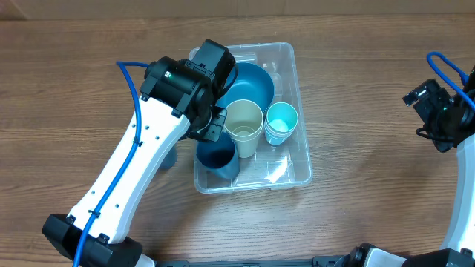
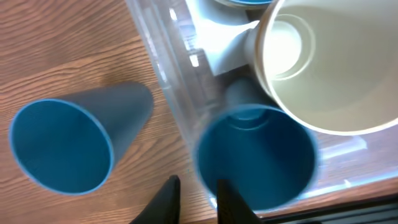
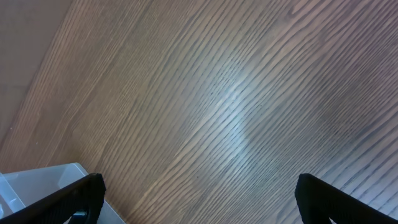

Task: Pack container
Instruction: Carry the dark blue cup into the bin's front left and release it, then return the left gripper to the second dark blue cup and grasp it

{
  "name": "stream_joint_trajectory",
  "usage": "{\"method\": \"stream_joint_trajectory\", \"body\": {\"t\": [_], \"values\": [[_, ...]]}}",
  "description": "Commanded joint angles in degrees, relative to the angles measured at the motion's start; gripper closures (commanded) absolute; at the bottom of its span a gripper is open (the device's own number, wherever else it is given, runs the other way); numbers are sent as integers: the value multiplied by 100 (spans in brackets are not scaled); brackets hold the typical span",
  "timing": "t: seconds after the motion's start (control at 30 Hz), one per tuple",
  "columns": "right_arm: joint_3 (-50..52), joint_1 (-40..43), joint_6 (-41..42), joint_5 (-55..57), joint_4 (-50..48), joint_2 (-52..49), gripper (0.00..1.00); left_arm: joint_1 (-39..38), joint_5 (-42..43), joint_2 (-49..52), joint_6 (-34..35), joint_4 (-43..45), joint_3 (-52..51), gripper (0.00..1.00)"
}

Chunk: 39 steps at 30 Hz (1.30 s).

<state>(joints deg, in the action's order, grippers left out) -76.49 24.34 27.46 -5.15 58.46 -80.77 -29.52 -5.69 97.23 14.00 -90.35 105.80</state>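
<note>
**Packing the large clear rectangular plastic container (image 1: 295,152), late stage; it lies directly beneath my left gripper (image 2: 196,186).**
Already inside are a round blue bowl (image 1: 249,85), a cream plastic cup (image 1: 243,122), a teal cup (image 1: 281,120) and a dark blue cup (image 2: 258,155). One grey-blue cup (image 2: 68,146) waits on the table just outside my left fingers. These straddle the dark cup's rim, but I cannot tell whether they clamp it. My right gripper (image 3: 199,183), well away, is spread wide above the wooden table.
</note>
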Motion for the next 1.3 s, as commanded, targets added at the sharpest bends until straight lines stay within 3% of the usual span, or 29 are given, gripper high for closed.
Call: {"method": "stream_joint_trajectory", "body": {"t": [0.0,0.23,0.43,0.9,1.07,1.13,1.2,1.27], "values": [[-50,15,48,-9,-22,0,0,267,-787,-372,299,-221,278,68],[-50,15,48,-9,-22,0,0,2079,-461,-868,208,-227,638,40],[-50,15,48,-9,-22,0,0,3556,772,-605,-634,-175,393,41],[-50,15,48,-9,-20,0,0,3770,1475,-208,-785,953,-1687,47],[-50,15,48,-9,-22,0,0,3735,1567,-208,-831,1425,-2481,57],[-50,15,48,-9,-22,0,0,3705,1578,-208,-828,1628,-2747,69],[-50,15,48,-9,-20,0,0,3696,1582,-208,-824,1744,-2894,89],[-50,15,48,-9,-22,0,0,3698,1582,-221,-817,1788,-2885,96]]}}
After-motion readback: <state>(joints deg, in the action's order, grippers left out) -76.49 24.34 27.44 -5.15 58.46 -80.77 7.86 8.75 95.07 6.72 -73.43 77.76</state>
